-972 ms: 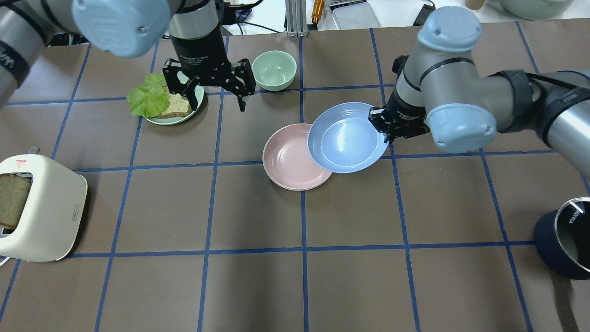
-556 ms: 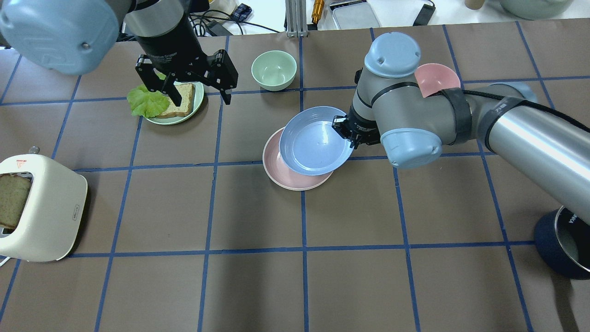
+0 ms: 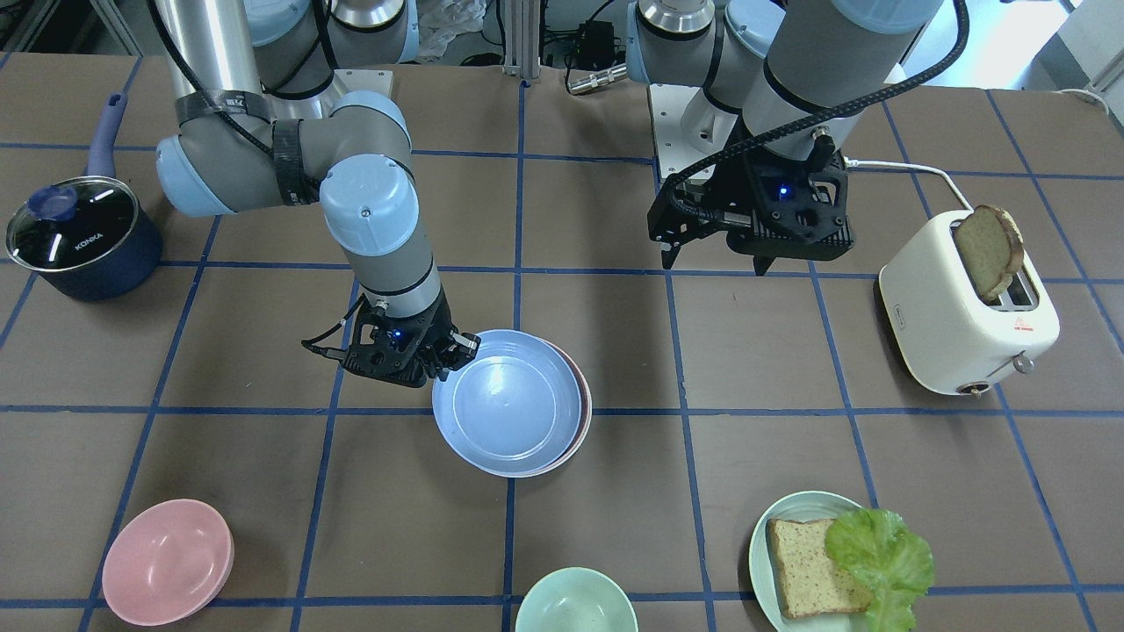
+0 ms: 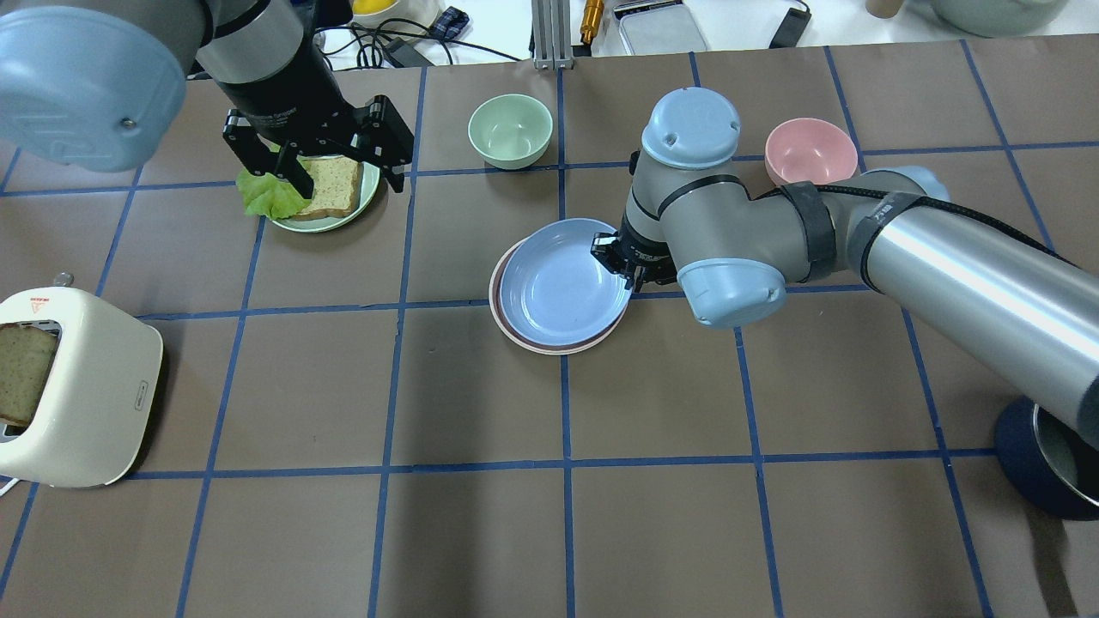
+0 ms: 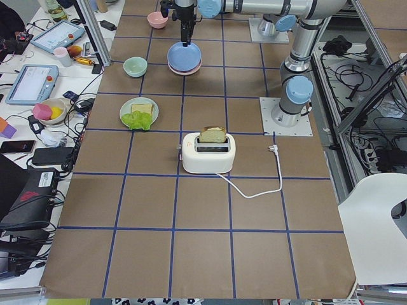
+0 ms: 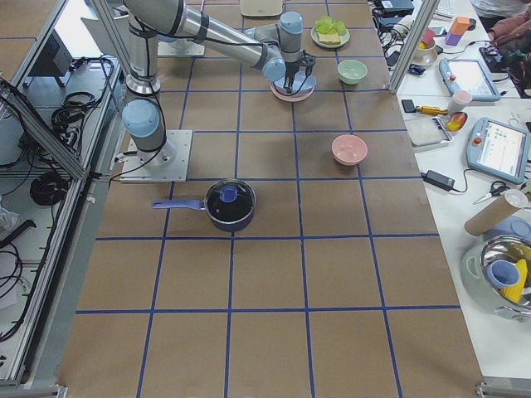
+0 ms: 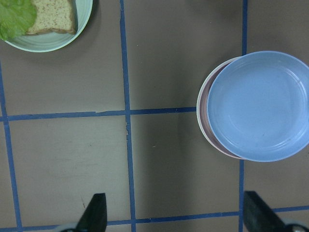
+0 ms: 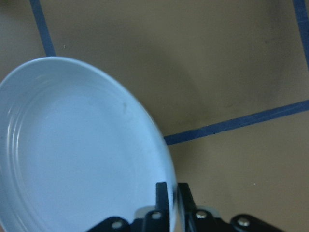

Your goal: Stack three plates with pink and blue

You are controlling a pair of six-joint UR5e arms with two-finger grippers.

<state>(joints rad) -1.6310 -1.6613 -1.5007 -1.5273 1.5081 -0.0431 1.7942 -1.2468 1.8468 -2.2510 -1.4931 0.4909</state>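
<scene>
My right gripper point(image 4: 611, 259) is shut on the rim of the light blue plate point(image 4: 558, 283); the right wrist view shows the fingers point(image 8: 161, 193) pinching that rim. The blue plate lies low over the dusty pink plate point(image 4: 515, 330), almost covering it; only a crescent of pink rim point(image 7: 205, 116) shows. I cannot tell if they touch. A thin pale edge runs outside the pink rim; I cannot tell whether it is the cream-white plate. My left gripper point(image 4: 348, 182) is open and empty, high above the table.
A mint-green plate with bread and lettuce point(image 4: 330, 193) lies at the back left. A mint bowl point(image 4: 510, 129) and a pink bowl point(image 4: 810, 150) stand at the back. A toaster point(image 4: 77, 386) stands at the left edge and a dark pot point(image 4: 1047, 463) at the right.
My right gripper has carried the blue plate leftward and down until it nearly covers the pink plate. My left arm has drifted left, still open.
</scene>
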